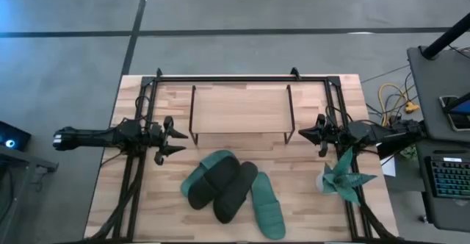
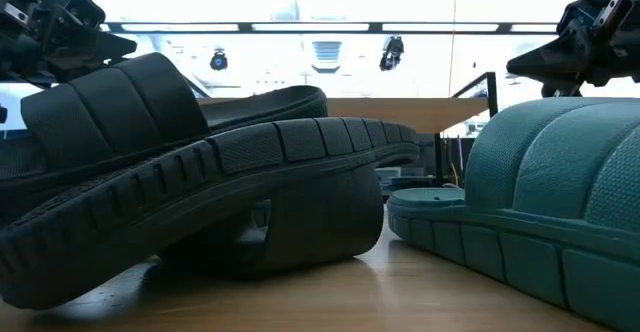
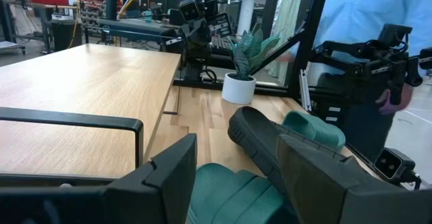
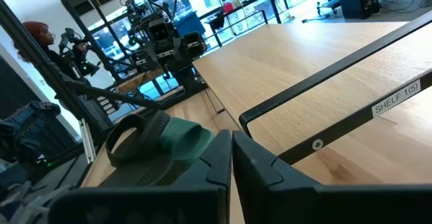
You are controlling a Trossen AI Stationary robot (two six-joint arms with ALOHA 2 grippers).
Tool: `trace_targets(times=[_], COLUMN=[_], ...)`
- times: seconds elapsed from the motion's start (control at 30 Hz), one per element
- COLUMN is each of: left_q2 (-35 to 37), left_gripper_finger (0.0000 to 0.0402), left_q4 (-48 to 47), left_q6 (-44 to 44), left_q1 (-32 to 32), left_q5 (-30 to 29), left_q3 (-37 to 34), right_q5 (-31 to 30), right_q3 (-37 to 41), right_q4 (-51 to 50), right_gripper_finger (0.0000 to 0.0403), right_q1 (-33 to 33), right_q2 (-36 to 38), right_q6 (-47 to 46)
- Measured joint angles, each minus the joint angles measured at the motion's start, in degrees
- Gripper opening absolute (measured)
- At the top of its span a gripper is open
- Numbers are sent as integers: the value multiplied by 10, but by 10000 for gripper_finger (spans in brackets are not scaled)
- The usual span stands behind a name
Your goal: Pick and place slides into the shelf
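High view: four slides, two black (image 1: 224, 187) and two teal-green (image 1: 267, 207), lie in front of the shelf (image 1: 240, 109), three piled and one teal-green beside them. Left gripper (image 1: 175, 136), fingers spread, and right gripper (image 1: 305, 134), fingers closed together, flank the shelf.

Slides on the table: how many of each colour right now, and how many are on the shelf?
Teal-green slides: 2
Black slides: 2
On the shelf: 0
Total: 4 slides, all on the table in front of the shelf.
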State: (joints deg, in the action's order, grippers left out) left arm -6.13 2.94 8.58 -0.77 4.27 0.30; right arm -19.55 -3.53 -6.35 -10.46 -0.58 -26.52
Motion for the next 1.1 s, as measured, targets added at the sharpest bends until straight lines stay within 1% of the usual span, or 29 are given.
trace_targets(times=[0.77,0.8,0.9,1.0,1.1], left_q2=[0,0,0,-1,-1], left_gripper_finger=[191,191,191,191,191], left_q4=[0,0,0,0,1], left_q6=[0,0,0,0,0], left_q1=[0,0,0,0,0], left_q5=[0,0,0,0,0], left_q3=[0,0,0,0,0], right_q5=[-1,-17,-97,-101,-92], right_q3=[0,0,0,0,0], right_q4=[0,6,32,42,41], right_gripper_finger=[9,9,9,9,9], right_q1=[0,0,0,0,0], right_q2=[0,0,-4,-3,-3], right_q6=[0,0,-1,-45,-134])
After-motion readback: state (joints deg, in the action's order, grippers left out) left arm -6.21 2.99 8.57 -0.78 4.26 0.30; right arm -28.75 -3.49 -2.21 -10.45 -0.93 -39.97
